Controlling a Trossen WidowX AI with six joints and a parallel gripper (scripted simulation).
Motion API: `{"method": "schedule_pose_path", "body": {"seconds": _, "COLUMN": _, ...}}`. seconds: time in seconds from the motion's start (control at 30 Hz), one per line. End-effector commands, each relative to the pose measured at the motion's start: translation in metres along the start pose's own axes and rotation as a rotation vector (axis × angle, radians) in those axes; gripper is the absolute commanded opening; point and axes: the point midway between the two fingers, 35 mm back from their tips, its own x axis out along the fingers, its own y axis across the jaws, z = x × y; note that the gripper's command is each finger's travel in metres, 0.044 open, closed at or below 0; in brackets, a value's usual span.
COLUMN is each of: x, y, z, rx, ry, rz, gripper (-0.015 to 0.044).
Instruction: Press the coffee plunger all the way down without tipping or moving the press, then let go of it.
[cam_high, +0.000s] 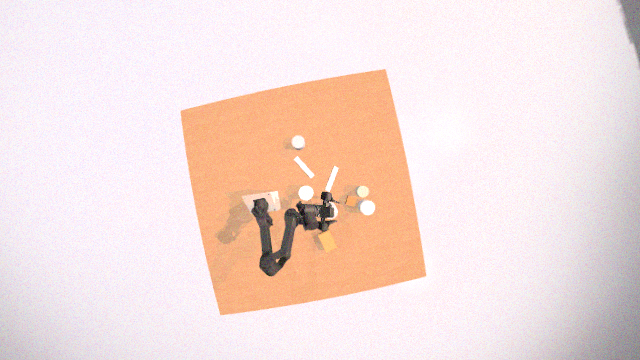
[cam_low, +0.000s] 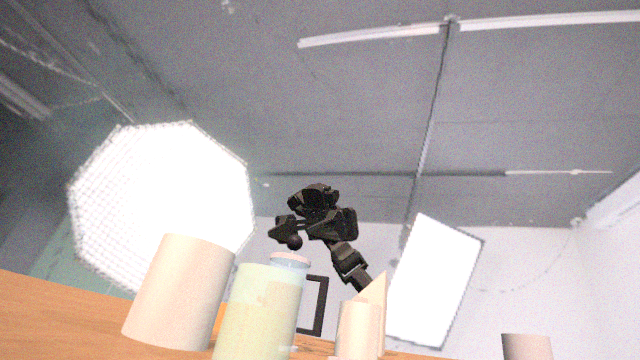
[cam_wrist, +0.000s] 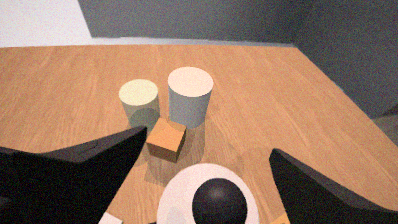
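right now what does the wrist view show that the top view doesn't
Only the wrist view shows the black plunger knob sitting low on the press's white lid, with the open gripper and its fingers standing clear on both sides. Only the top view shows the whole orange table, the folded arm, two white strips and a far white cylinder. Both show the pale yellow cylinder, the white cylinder and the small orange cube beside the press.

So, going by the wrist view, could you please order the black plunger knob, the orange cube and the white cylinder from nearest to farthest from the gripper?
1. Black plunger knob: between the open gripper fingers.
2. Orange cube: just ahead, slightly left.
3. White cylinder: behind the cube.
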Motion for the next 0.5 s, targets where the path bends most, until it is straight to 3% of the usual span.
{"method": "schedule_pose_path", "body": {"seconds": 0.0, "x": -0.009, "y": 0.0, "z": 0.012, "rx": 0.01, "ry": -0.002, "rz": 0.0, "gripper": 0.044}}
{"method": "schedule_pose_path", "body": {"seconds": 0.27, "x": -0.063, "y": -0.008, "z": 0.052, "rx": 0.004, "ry": 0.008, "rz": -0.004, "gripper": 0.044}}
{"method": "schedule_pose_path", "body": {"seconds": 0.47, "x": -0.064, "y": -0.007, "z": 0.052, "rx": 0.004, "ry": 0.008, "rz": -0.004, "gripper": 0.044}}
